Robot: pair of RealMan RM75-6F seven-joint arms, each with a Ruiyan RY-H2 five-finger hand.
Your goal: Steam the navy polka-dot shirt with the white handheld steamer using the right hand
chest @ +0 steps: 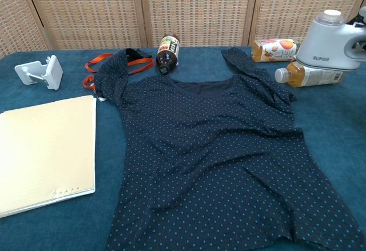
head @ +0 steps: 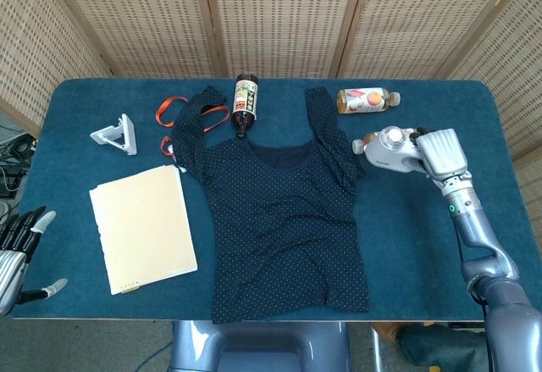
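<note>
The navy polka-dot shirt lies flat in the middle of the blue table, neckline toward the back. My right hand grips the white handheld steamer and holds it in the air to the right of the shirt, over a lying bottle. In the chest view the steamer shows at the right edge and the hand is almost cut off. My left hand hangs off the table's front left corner with fingers spread and nothing in it.
Two juice bottles lie at the back right. A dark bottle lies by the collar, next to an orange strap. A cream notebook and a white stand are on the left.
</note>
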